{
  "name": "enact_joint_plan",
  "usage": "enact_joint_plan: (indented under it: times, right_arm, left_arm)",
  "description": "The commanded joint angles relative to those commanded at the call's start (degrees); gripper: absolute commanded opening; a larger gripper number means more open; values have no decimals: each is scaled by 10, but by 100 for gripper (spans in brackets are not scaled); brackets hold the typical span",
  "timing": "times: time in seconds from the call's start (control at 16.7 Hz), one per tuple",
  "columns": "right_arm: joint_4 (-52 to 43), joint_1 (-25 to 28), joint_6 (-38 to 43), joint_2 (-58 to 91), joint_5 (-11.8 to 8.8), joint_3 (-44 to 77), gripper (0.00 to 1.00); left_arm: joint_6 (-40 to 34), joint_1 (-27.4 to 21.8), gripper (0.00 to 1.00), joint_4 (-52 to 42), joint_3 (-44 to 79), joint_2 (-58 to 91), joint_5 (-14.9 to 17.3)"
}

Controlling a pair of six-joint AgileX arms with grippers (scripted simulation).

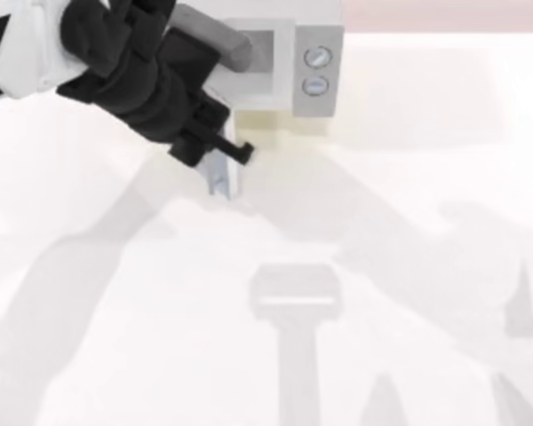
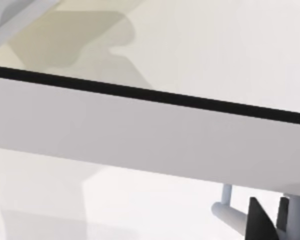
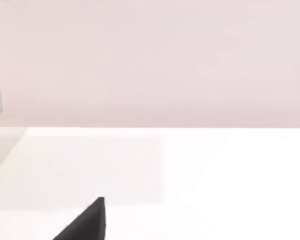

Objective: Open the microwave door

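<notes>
Light-grey and boxy, the microwave (image 1: 289,62) stands at the far edge of the white bench (image 1: 409,231), a little left of centre in the top view, and its top is cut off by the picture's upper edge. Much of its left part is hidden behind my left arm, which reaches in from the upper left. Its control panel (image 1: 317,71) on the right side carries two round silver knobs; no writing or brand can be read on them.

The microwave door (image 1: 234,164) is swung out toward the near side and shows nearly edge-on from above, so its window cannot be made out. In the left wrist view the door (image 2: 140,130) crosses the middle of the picture as a flat pale-grey panel with a thin dark line along one edge, the pale, shadowed bench beyond it.

The left end effector (image 1: 220,158) sits at the door's outer edge by the handle (image 2: 230,215); whether its fingers are clamped on it I cannot tell.

The right arm is out of the top view; its wrist view shows only bare bench, a pink wall and one dark fingertip (image 3: 87,222).
</notes>
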Motion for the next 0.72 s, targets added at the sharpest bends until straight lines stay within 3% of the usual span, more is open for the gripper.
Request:
enact_joint_plan:
  times: [0.36, 0.72]
  right_arm:
    - [0, 0, 0, 0, 0, 0, 100]
    - [0, 0, 0, 0, 0, 0, 100]
  left_arm:
    - [7, 1, 0, -3, -4, -1, 8]
    - [85, 33, 0, -12, -23, -23, 47]
